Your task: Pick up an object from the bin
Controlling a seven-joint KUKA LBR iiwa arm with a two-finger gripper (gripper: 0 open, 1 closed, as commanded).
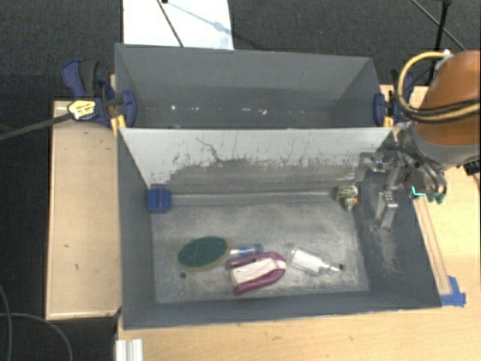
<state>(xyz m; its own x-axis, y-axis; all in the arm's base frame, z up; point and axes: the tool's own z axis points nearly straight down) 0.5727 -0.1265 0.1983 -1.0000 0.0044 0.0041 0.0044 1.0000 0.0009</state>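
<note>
Grey metal of the bin (248,224) is showing bare at the middle, with a green disc (201,252), a purple pouch (259,271) and a white tube (312,262) lying along its front. By the right wall the gripper (378,201) is hanging, a small greenish thing (346,195) lying just beside it. Whether the gripper is open or closed, I cannot tell. Descending here is risking scraping the wall, or nudging that thing away instead of catching it.

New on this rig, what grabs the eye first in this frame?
The tool hangs over the right slope of the bin, beside a small greenish thing. Along the front floor lie a dark green disc, a pink-purple packet and a white tube; a blue block sits far left.
</note>
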